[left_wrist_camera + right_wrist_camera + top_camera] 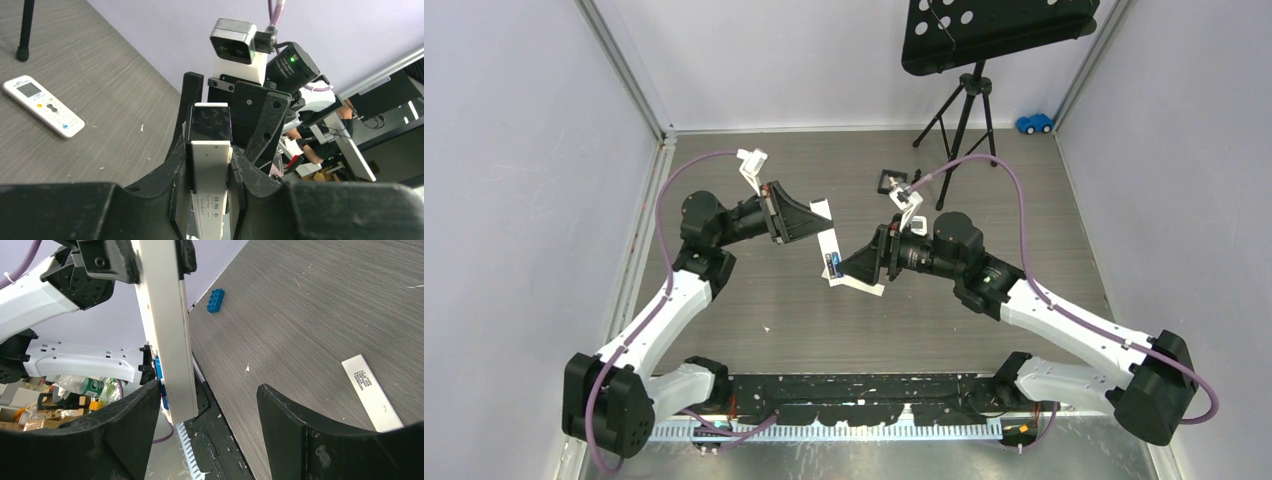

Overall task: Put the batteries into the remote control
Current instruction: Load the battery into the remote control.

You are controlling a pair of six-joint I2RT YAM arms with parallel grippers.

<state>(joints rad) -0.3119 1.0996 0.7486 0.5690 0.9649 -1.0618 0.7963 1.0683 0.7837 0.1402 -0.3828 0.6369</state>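
Top external view: the two arms meet over the middle of the table, and the remote hangs in the air between them, a long white bar running from far-left to near-right. The left gripper has its fingers closed on the remote's far part. In the left wrist view both black fingers press against the long sides of the white body, with a dark glossy stretch of the remote showing beyond them. The right gripper faces it from the right with its fingers spread wide. The right wrist view shows the remote's near end standing between them, close by one finger and well apart from the other; whether that finger touches it I cannot tell. A blue battery sits against the remote close to that end, and from above it shows as a small blue mark on the white bar, just left of the right gripper. On the table lie a second white remote with a small screen and buttons, a flat white strip with a dotted patch, and a blue toy brick. At the far right corner stands a small blue toy car beside a black tripod stand.
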